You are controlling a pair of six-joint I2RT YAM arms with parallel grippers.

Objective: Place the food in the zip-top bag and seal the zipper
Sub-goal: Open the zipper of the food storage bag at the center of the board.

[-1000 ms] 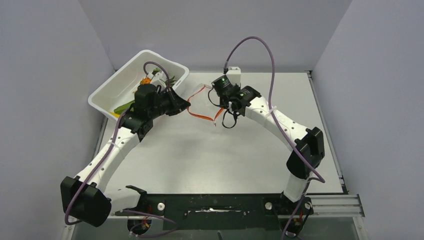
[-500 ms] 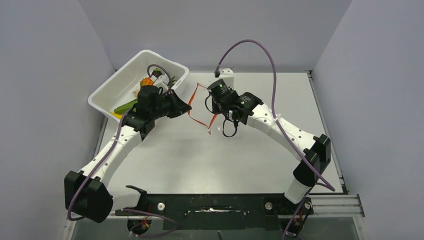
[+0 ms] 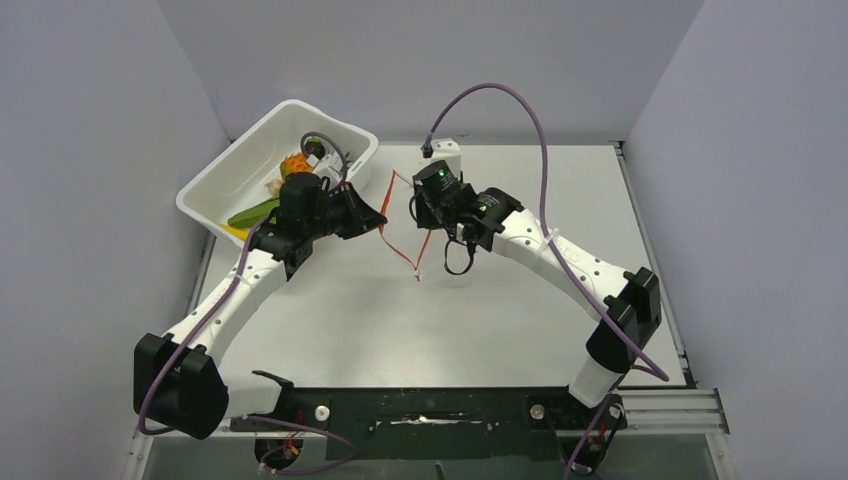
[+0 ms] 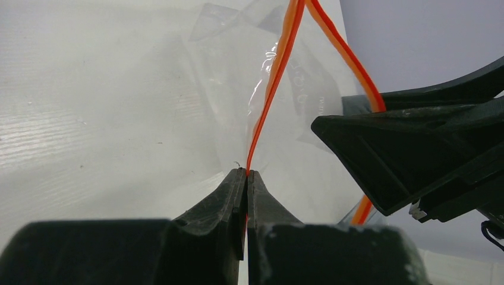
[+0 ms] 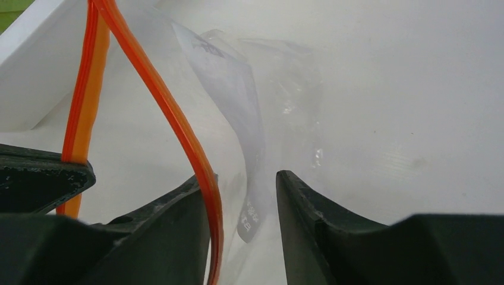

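Zipper (image 4: 270,101) tight between left jaws, bag (image 5: 249,107) between parted right jaws

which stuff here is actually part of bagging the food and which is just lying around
For the job:
- zip-top bag
- its zipper, pinched in the shut left tool
- right tool, open beside the zipper
- food, not yet bagged

Just there:
- white tub, holding the food
- table

White plastic tub (image 3: 240,168) sits diagonally at the far-left corner of the white table (image 3: 450,320)
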